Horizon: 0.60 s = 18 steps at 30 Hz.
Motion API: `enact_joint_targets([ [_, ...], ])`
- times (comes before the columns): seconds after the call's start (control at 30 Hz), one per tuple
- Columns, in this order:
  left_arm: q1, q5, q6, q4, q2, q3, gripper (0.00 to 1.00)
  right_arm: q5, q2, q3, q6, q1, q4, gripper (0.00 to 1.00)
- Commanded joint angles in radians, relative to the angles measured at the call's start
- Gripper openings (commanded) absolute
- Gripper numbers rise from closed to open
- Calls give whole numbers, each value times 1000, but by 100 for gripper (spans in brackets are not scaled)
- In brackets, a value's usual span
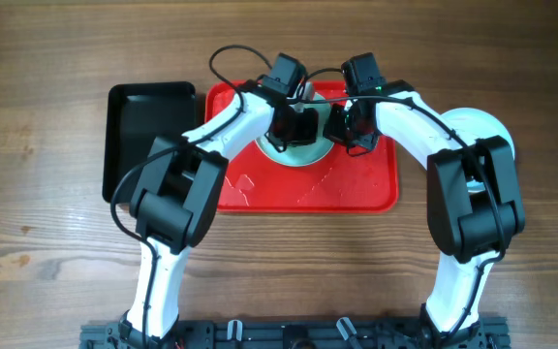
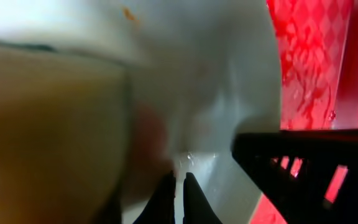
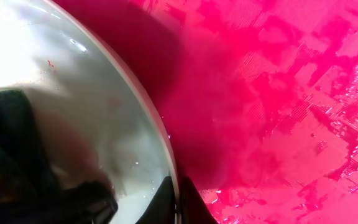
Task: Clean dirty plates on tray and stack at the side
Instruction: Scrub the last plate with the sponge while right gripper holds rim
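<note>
Shows, at 9 o'clock on the wooden table (image 1: 46, 242), a black tray (image 1: 148, 136) just beside the red tray (image 1: 356, 189) at centre. Toward 12 o'clock on the red tray, a pale plate (image 1: 298, 157), largely hidden under both arms. Over the plate's glossy face, the left gripper (image 2: 179, 196), fingertips pressed together, nothing visibly held. At the plate's 3 o'clock edge, the right gripper (image 3: 178, 199), pinched on the rim above wet red plastic. At 2 o'clock, off the red tray, a white plate (image 1: 478, 124) partly behind the right arm.
</note>
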Motion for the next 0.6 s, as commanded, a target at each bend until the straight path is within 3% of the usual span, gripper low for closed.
enact_joint_targets([
  [0.0,53,-80,-77,47,34,-19,4,-14,23,-22,-19,14,-2,4],
  [0.33,128,-82,-107,81,30,-18,4,-21,23,-23,-21,14,-3,4],
  [0.57,113,-82,-43,17,-71,13,4,-21,23,-23,-22,13,-2,4],
])
